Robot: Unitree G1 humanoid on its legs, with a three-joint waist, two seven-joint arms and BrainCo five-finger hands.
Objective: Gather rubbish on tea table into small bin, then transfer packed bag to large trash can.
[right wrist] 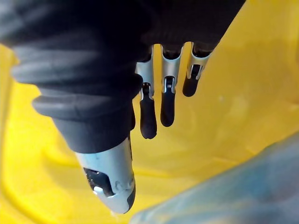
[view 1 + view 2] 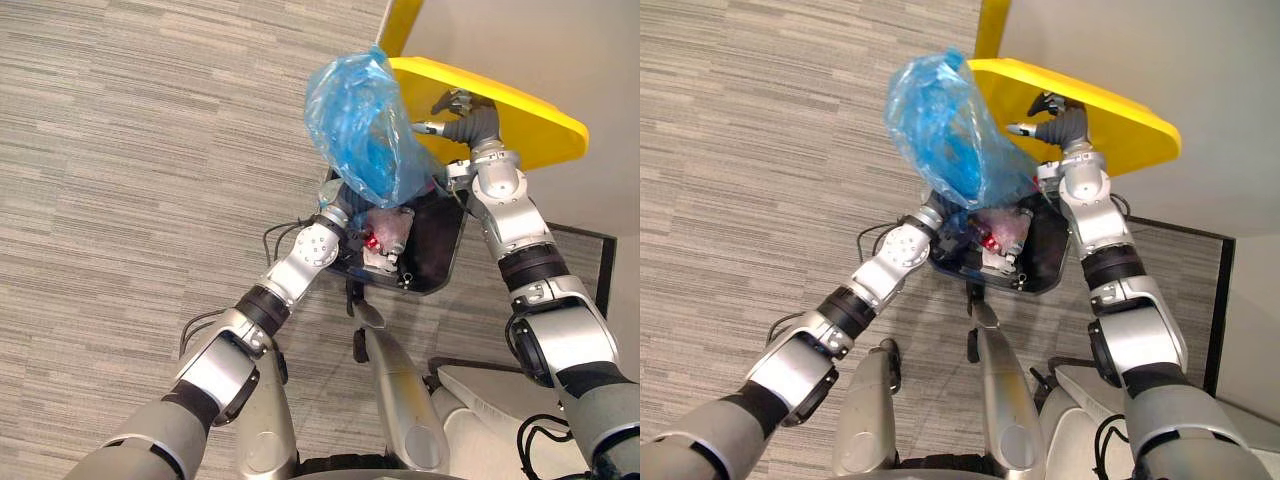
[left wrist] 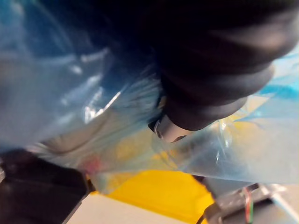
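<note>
Before me the crumpled, translucent blue rubbish bag (image 2: pixel 360 130) hangs bulging just above the open black trash can (image 2: pixel 440 250), whose yellow lid (image 2: pixel 520 115) stands raised behind it.

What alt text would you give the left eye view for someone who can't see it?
A crumpled translucent blue plastic bag is held up over an open black trash can with rubbish inside, the robot's left arm reaching up under it. The right hand, fingers straight, is up at the can's raised yellow plastic lid, above grey striped carpet.
</note>
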